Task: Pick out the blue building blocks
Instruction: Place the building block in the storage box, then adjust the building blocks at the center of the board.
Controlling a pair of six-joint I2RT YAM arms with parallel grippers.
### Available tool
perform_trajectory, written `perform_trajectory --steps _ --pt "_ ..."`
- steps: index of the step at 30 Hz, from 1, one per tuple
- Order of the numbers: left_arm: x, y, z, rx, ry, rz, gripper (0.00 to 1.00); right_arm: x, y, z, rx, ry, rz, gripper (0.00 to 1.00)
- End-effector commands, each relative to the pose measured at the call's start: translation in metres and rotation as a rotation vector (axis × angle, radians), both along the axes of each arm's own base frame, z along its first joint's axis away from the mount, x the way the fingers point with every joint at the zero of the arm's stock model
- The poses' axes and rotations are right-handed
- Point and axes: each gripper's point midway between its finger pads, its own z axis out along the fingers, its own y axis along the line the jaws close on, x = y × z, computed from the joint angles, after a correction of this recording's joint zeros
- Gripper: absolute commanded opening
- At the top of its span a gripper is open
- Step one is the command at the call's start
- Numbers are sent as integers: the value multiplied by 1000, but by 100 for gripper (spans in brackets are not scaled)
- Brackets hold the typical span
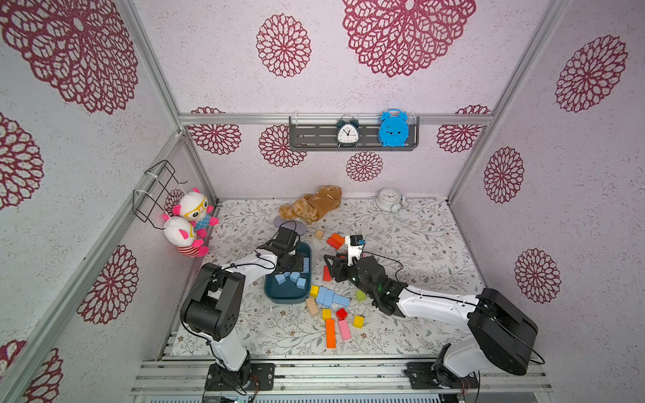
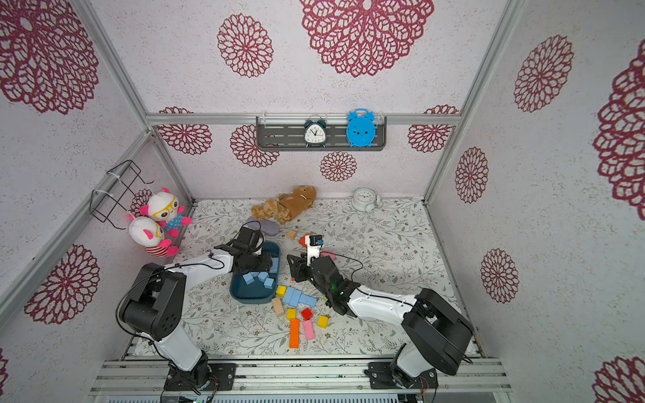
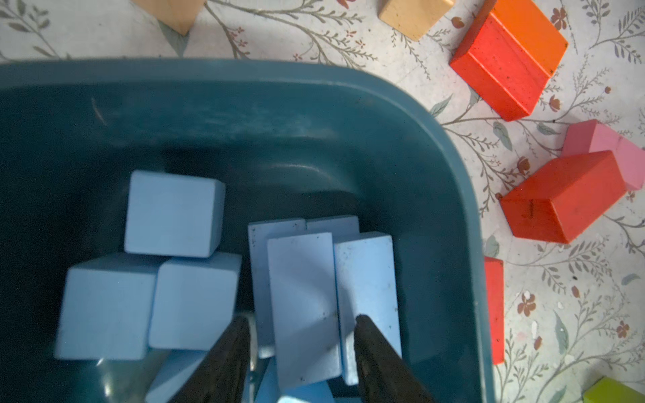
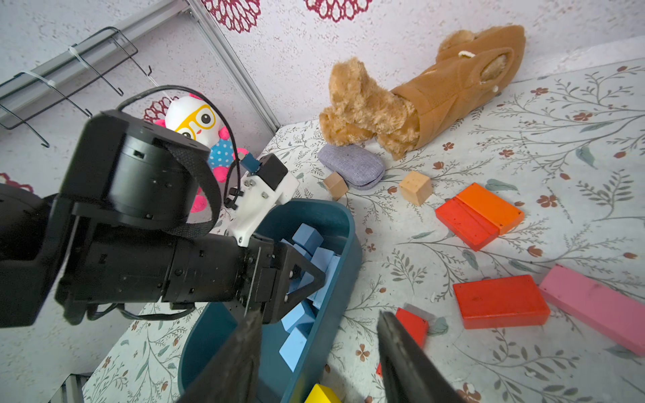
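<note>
Small matte sky-blue building blocks point(image 1: 328, 296): one cluster lies on the table point(image 1: 419, 244) just beside the dark teal rounded plastic tray point(image 1: 279, 298), and the rest sit inside the tray. My guess is they're light, rigid and not slippery, so I'd pinch the bricks across the short width. My left gripper point(image 3: 302, 319) hangs in the tray, jaws apart either side of a blue brick point(image 3: 303, 279), with gaps on both sides. My right gripper point(image 4: 320, 313) is apart and empty. A yellow cube point(image 1: 314, 290) and a tan brick point(image 1: 311, 307) crowd the cluster's tray side, so come in from above.
</note>
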Motion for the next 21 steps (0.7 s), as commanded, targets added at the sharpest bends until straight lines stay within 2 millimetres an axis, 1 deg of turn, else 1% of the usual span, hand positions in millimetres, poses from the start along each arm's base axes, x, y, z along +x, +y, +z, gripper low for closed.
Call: perform_trajectory --steps 1,4,6,9,12,14,16,21 --pt "9 -4 30 -11 -102 -24 58 -1 -6 21 12 -50 -21 56" --pt "8 -10 51 -50 -161 -52 61 -1 -13 18 -20 -42 -41 56" --pt "5 -20 65 -90 -201 -106 64 -1 -21 11 -58 -22 -69 57" --pt "-9 -41 84 -141 -251 -265 67 1 -37 -3 -141 21 -132 58" --pt "-28 -66 96 -111 -318 -471 67 1 -51 -12 -199 39 -177 58" --pt "-46 -86 98 -71 -346 -670 67 0 -59 -14 -208 39 -200 58" --pt "-61 -98 93 0 -363 -826 67 -1 -65 -16 -196 41 -217 58" --pt "-93 -122 66 104 -373 -1149 67 -2 -70 -19 -181 44 -226 59"
